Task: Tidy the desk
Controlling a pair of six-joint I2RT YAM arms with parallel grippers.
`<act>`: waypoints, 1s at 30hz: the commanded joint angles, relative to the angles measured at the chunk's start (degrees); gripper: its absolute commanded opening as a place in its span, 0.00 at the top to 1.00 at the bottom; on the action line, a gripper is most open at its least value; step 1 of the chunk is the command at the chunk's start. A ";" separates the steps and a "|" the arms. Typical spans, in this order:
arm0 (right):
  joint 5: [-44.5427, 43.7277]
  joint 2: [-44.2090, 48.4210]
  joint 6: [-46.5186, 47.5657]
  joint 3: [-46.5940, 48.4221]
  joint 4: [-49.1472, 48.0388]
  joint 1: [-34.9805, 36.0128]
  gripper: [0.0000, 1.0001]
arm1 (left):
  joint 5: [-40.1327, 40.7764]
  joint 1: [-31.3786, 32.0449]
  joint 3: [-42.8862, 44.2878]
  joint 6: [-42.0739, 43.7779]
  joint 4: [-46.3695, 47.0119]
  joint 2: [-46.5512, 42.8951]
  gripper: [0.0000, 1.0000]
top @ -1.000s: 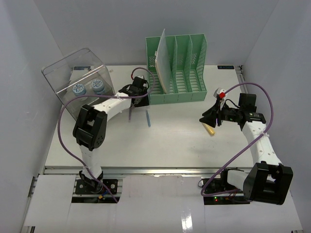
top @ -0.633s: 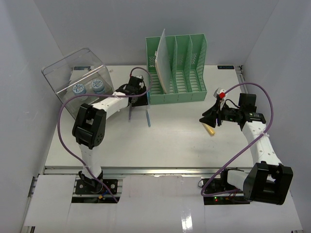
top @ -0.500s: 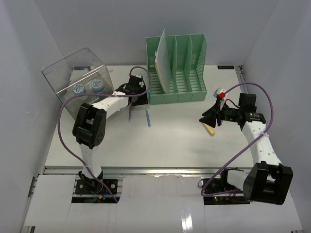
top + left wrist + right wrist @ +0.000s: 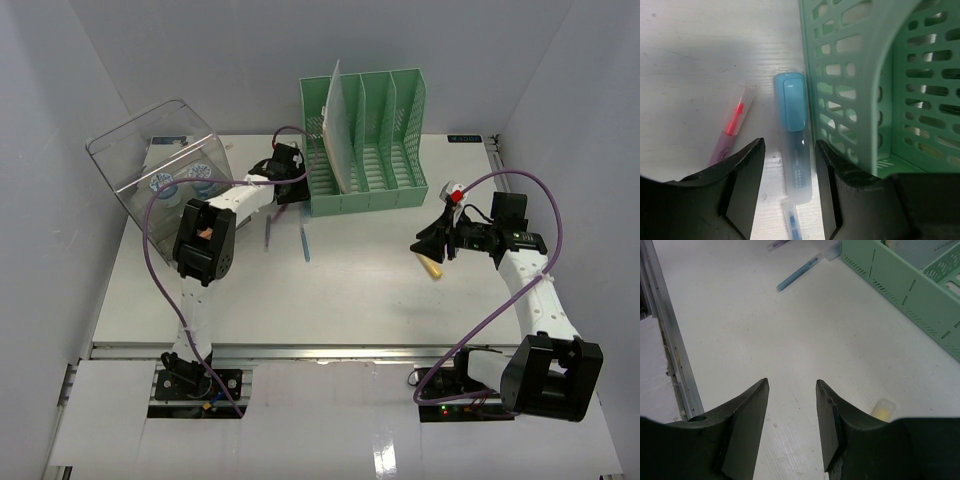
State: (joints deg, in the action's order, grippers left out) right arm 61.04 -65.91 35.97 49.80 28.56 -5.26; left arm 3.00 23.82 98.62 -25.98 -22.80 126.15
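Note:
The white desk [image 4: 350, 290] holds loose pens. My left gripper [image 4: 284, 184] is open at the left front corner of the green file rack [image 4: 365, 130]. In the left wrist view its jaws [image 4: 788, 150] stand either side of a light-blue capped highlighter [image 4: 795, 120] lying along the rack [image 4: 860, 80], not closed on it. A pink pen [image 4: 732, 130] lies to its left and a blue pen [image 4: 790, 225] below it. My right gripper [image 4: 432, 240] is open and empty above a yellow marker [image 4: 432, 268], which also shows in the right wrist view [image 4: 881, 409].
A clear plastic box [image 4: 160, 160] with two round blue-patterned things stands at the back left. A purple pen [image 4: 268, 235] and a blue pen [image 4: 305, 243] lie in front of the rack. A pale board [image 4: 335, 120] stands in the rack's left slot. A metal rail [image 4: 330, 348] runs along the front.
My left arm's elbow has swung up and to the right, and its gripper has shifted back toward the rack's left corner. The right arm and the pens have not moved.

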 commanded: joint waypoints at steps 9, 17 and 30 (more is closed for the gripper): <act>0.66 -0.19 -0.11 0.29 -0.43 -0.28 0.50 | -5.36 0.08 6.43 0.23 -4.20 3.67 0.29; 0.49 -0.19 -0.11 0.30 -0.34 -0.28 0.50 | 1.31 0.25 7.22 2.44 -10.60 6.11 0.49; -0.22 -0.36 -0.11 0.22 -0.34 -0.37 0.50 | 2.69 2.19 3.61 4.71 -11.98 1.42 0.87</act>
State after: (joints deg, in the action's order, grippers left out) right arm 60.52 -66.08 35.99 49.80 28.58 -5.26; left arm 5.60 25.33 105.34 -22.30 -30.24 131.61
